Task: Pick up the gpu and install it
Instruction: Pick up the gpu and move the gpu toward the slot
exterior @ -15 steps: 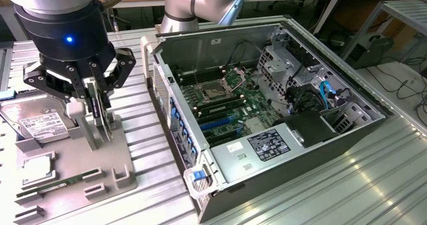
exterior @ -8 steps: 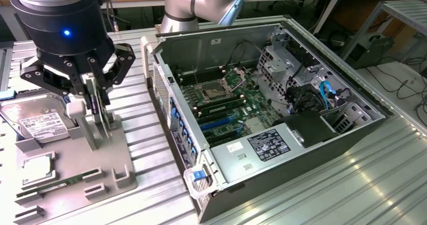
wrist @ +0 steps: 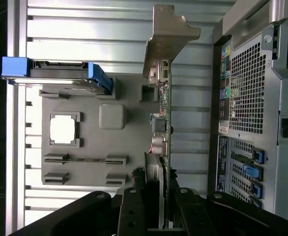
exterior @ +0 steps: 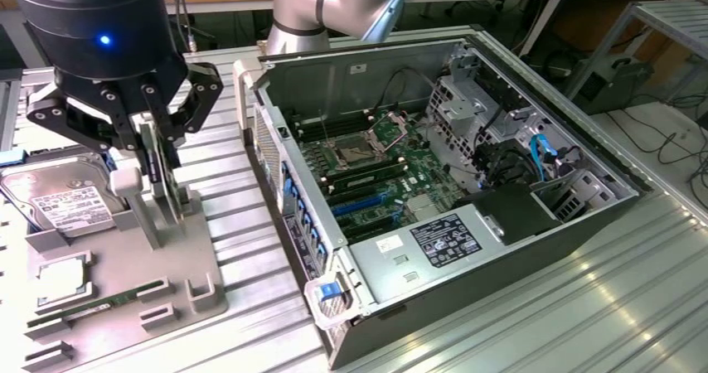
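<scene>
1. You find the gpu (exterior: 166,195) (wrist: 164,123) standing on edge at the exterior view's left, directly between the jaws.
2. Your gripper (exterior: 149,178) (wrist: 158,191) pinches its two flat faces.
3. The gray tray (exterior: 210,261) lies beneath it, with the open computer case (exterior: 366,66) just beside, toward the exterior view's right.

The end effector (exterior: 156,152) points straight down, fingers (exterior: 125,186) closed on the gpu (wrist: 163,105).

Robotics lab / electronics workshop. Ribbed aluminium-profile workbench (exterior: 598,307); open grey-black desktop PC tower (exterior: 332,79) on its side, green motherboard (exterior: 376,174) exposed; grey plastic parts fixture (exterior: 194,257); grey robot arm (exterior: 332,8); black cables (exterior: 675,141) on floor.
</scene>
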Motion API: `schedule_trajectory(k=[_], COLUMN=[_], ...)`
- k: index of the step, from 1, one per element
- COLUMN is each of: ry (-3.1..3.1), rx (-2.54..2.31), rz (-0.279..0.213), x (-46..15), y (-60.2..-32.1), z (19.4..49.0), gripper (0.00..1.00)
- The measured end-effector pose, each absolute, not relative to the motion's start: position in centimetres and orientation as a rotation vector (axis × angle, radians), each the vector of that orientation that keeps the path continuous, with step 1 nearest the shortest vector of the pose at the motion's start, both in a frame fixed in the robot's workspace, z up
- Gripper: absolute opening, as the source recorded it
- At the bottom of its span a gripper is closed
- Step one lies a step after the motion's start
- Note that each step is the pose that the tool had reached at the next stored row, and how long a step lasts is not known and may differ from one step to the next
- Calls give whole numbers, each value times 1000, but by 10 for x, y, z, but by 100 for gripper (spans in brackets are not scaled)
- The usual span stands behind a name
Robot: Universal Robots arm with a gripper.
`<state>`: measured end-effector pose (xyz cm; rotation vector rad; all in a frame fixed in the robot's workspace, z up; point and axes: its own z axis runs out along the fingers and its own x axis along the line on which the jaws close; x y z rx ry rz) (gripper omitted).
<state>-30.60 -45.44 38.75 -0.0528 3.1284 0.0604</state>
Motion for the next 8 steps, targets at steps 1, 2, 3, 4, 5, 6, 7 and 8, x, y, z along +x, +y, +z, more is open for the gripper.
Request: schedule_trajectory(k=[1, 2, 3, 4, 5, 6, 7, 8], ry=[3128, 3128, 3128, 3128, 3128, 3128, 3128, 3128], rx=[-53, -53, -53, -53, -53, -53, -53, -53], rz=[60, 60, 60, 60, 60, 60, 60, 60], x=[-306, -306, -306, -306, -306, -306, -306, -306], y=[-454, -454, -454, -454, -454, -454, -454, -454], z=[388, 389, 390, 390, 391, 391, 392, 392], gripper=[27, 27, 27, 27, 27, 27, 27, 27])
